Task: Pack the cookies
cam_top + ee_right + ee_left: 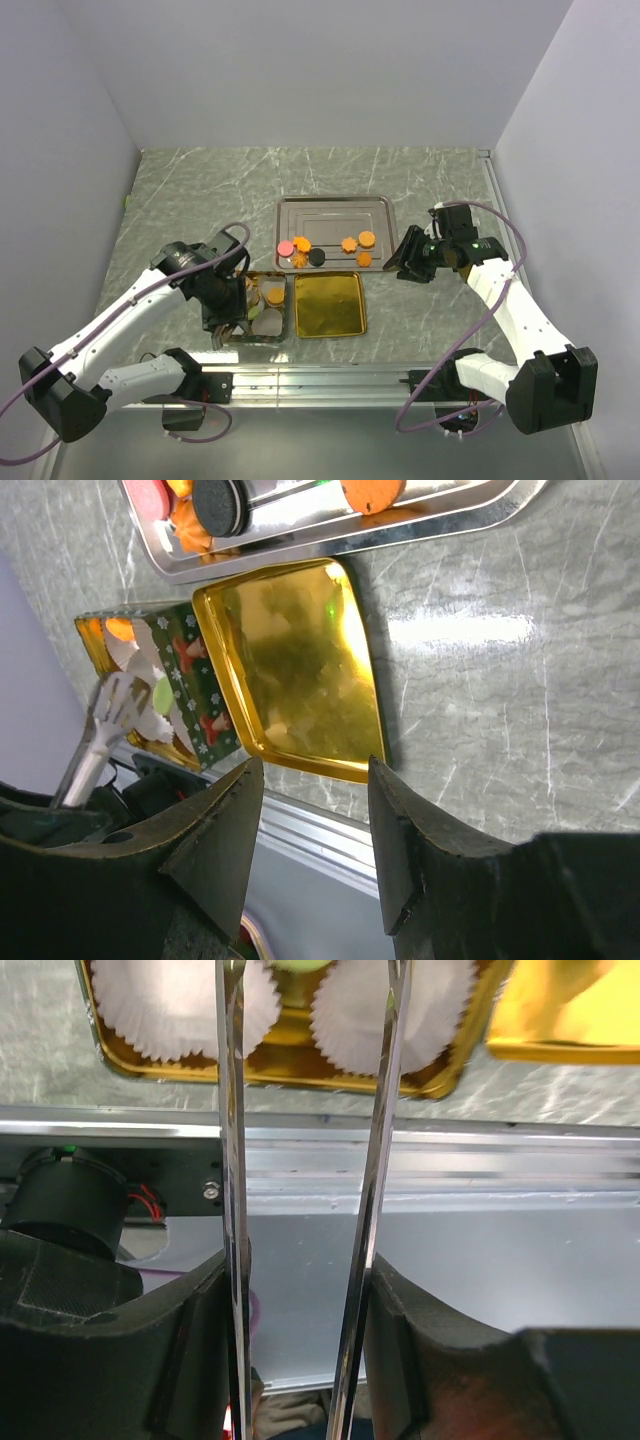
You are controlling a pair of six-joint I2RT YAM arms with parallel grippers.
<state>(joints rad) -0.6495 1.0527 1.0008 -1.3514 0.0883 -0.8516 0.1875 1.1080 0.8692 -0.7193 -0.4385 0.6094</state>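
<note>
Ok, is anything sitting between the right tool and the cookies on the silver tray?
Nothing visible does. The right tool hangs open just off the right side of the silver tray, with only a strip of table and the tray's low rim between it and the nearest orange cookies.

The cookies (366, 238) are orange, pink and black, the tray (330, 212) silver, the lid (330, 305) gold, the table (200, 190) grey marbled.

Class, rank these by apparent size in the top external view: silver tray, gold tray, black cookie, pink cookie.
1. silver tray
2. gold tray
3. black cookie and pink cookie: about alike, so unranked.
</note>
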